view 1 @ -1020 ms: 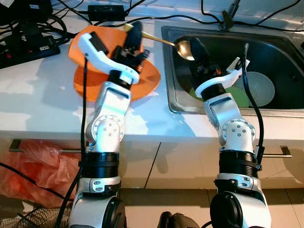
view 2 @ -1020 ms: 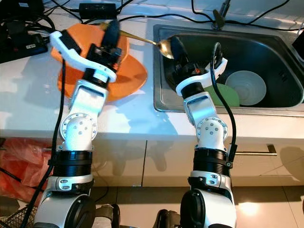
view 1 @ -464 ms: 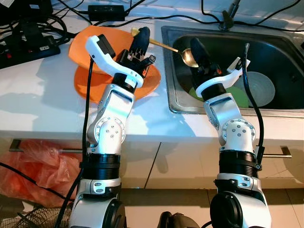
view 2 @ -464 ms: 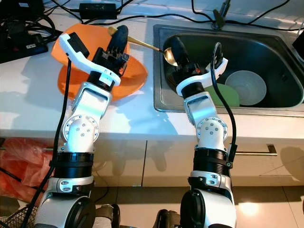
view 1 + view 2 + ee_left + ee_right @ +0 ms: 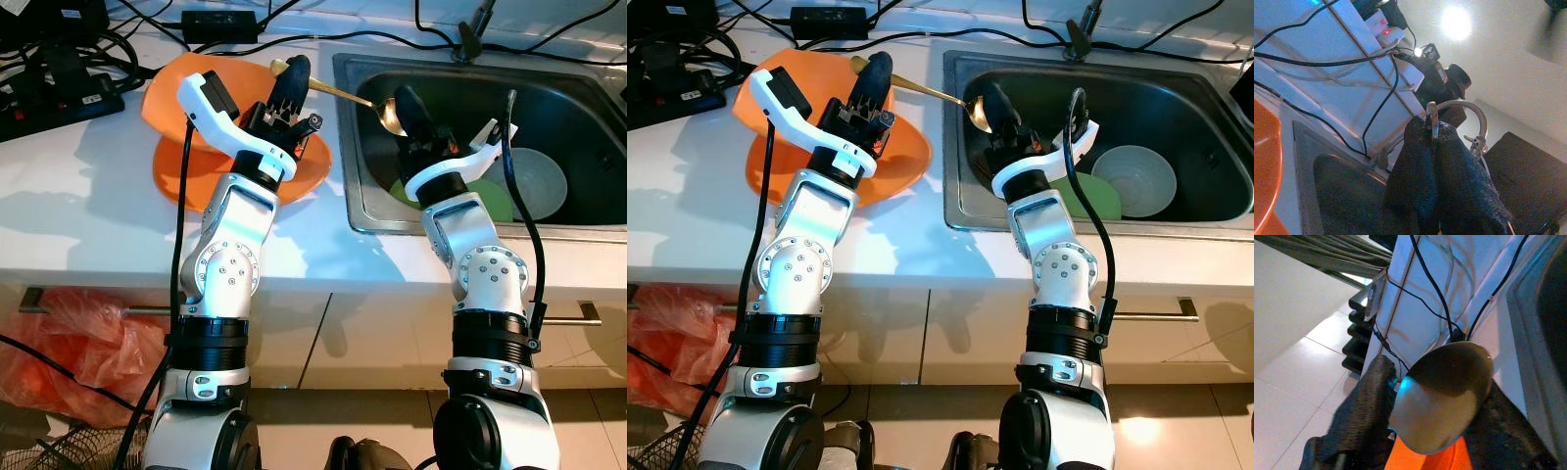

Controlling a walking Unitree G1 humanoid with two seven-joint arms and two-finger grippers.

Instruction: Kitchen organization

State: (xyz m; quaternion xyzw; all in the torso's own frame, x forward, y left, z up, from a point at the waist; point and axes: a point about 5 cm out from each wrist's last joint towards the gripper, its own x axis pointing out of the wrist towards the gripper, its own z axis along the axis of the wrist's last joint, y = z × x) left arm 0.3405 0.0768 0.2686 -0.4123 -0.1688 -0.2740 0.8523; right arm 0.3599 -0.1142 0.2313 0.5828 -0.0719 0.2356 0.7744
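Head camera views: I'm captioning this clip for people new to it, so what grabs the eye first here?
A gold spoon bridges both grippers: the left gripper pinches its handle end above the orange plates on the white counter, while the right gripper meets its bowl at the sink's left edge. In the dark basin lie a pale bowl and something green.

Spoon bowl: golden spoon (image 5: pixel 1442 399), hollow side facing the camera, centre of the frame, between the two black fingers (image 5: pixel 1359 418) of the right pincer (image 5: pixel 1449 431).
Below spoon: orange plate (image 5: pixel 1425 458), bottom centre.
Upper frame: black cables (image 5: pixel 1435 289) over white tiled wall (image 5: pixel 1420 318).
Right edge: sink rim (image 5: pixel 1528 347).
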